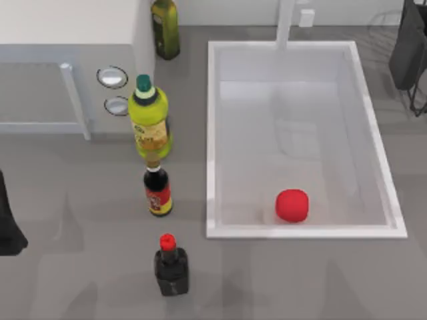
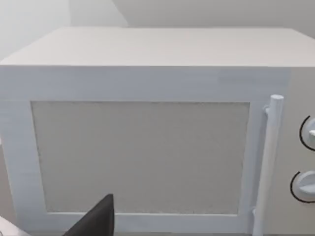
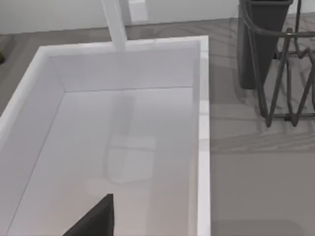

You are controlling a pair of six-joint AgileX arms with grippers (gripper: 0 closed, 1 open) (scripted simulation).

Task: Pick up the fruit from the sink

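Nearest the camera on the table stands a squat dark bottle with a red cap (image 1: 171, 265), then a small soy-style bottle (image 1: 158, 190) with a red-and-yellow label, its print too fine to read, and behind it a tall yellow-green oil bottle (image 1: 149, 120) whose label is equally illegible. Right of them lies the sink (image 1: 212, 133), and there's the target: the fruit (image 1: 292, 205) sits on the pale floor near the front wall, about midway across, untouched. Neither arm is on it yet; the left gripper faces the microwave (image 2: 142, 147), the right gripper looks over the sink's far end by the tap (image 3: 114, 22), and whether either set of jaws is open cannot be told. The right arm looks better placed: descend vertically, clear the front rim, straddle the ball at its widest. Farthest back, a dark rack (image 3: 280, 59).
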